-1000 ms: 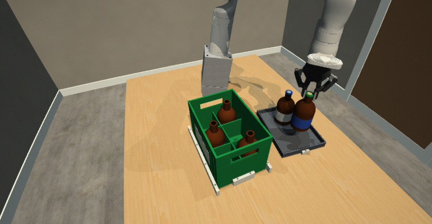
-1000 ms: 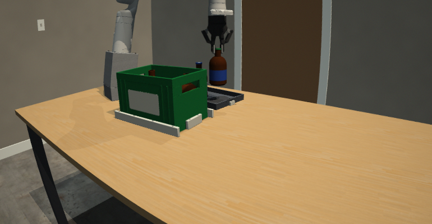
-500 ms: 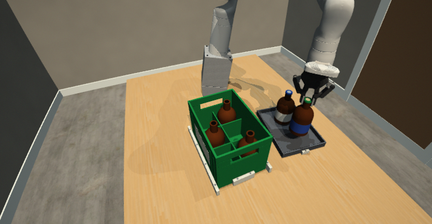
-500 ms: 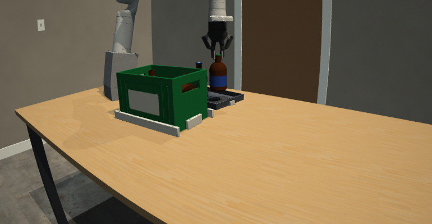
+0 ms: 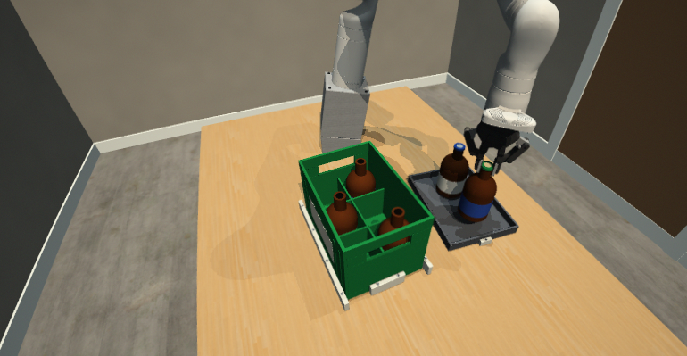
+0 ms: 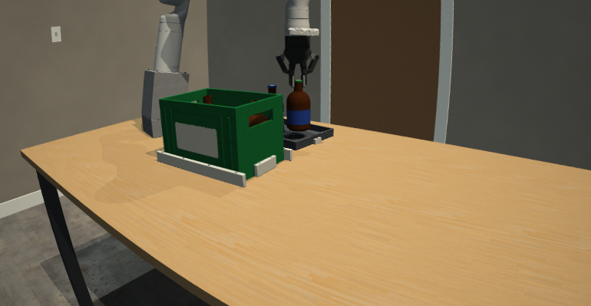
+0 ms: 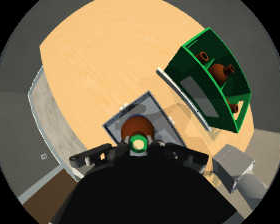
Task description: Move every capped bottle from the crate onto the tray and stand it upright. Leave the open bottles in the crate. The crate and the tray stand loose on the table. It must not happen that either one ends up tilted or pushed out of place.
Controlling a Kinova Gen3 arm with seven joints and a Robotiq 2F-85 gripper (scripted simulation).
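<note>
My gripper is shut on the neck of the green-capped bottle, which has a blue label. This bottle is upright over the tray, its base at or just above the tray floor; I cannot tell if it touches. The blue-capped bottle with a white label stands upright on the tray, close behind it. The green crate holds three open bottles: one at the back, one at left and one at front right.
White stops lie along the crate's left side, at its front and at its front right corner. A small stop sits at the tray's front edge. The grey robot base stands behind the crate.
</note>
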